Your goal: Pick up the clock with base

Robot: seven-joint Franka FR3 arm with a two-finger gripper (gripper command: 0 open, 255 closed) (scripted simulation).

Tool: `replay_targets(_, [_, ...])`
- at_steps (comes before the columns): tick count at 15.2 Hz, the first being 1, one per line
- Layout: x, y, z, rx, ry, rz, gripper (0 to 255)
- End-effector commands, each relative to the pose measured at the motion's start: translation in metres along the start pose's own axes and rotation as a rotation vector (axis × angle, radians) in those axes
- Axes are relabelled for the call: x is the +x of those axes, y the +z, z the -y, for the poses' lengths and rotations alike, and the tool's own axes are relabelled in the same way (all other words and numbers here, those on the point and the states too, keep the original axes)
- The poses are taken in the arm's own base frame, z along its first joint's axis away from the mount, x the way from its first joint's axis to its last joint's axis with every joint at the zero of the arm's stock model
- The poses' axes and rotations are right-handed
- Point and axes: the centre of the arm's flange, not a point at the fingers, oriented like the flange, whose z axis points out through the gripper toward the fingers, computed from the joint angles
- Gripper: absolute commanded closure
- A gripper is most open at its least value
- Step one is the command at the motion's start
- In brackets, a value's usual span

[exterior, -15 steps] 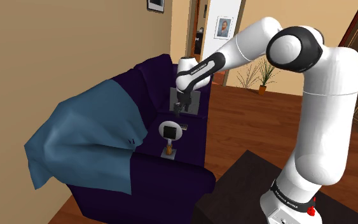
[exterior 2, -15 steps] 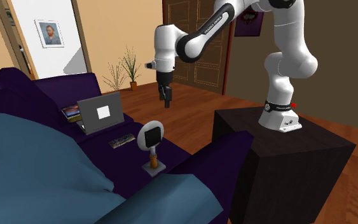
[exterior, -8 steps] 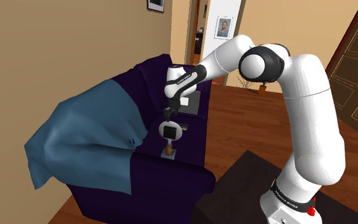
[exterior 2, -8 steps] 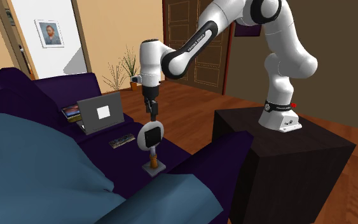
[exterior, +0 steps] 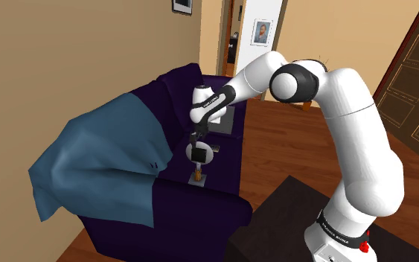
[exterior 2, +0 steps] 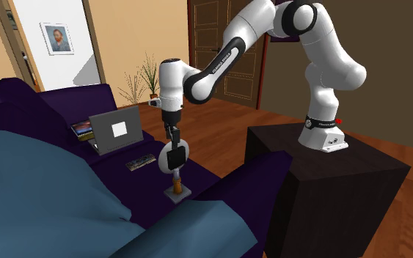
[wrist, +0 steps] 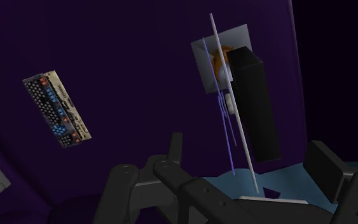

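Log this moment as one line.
phase: pre-grasp | claw: open, at top of round white clock with brown stem, grey base | clock: upright on purple sofa | lifted: no

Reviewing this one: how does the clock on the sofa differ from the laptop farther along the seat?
The clock is round, white-rimmed with a dark face, on a thin stem and small base; the laptop is a grey rectangle with a white square. The clock stands right under the open gripper; the laptop sits apart from the gripper. Both rest on the purple sofa.
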Motion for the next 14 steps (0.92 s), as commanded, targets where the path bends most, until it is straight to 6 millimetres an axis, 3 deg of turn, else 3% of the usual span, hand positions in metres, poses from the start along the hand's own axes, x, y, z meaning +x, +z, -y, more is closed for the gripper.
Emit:
replay_targets(1, [-0.001, 0.004, 0.000, 0.000, 0.000, -0.001, 0])
replay_targets(2, [-0.002, 0.004, 0.000, 0.000, 0.000, -0.001, 255])
replay_targets(11, [-0.001, 0.004, 0.000, 0.000, 0.000, -0.001, 255])
replay_targets(14, [0.000, -0.012, -0.001, 0.000, 0.000, -0.001, 255])
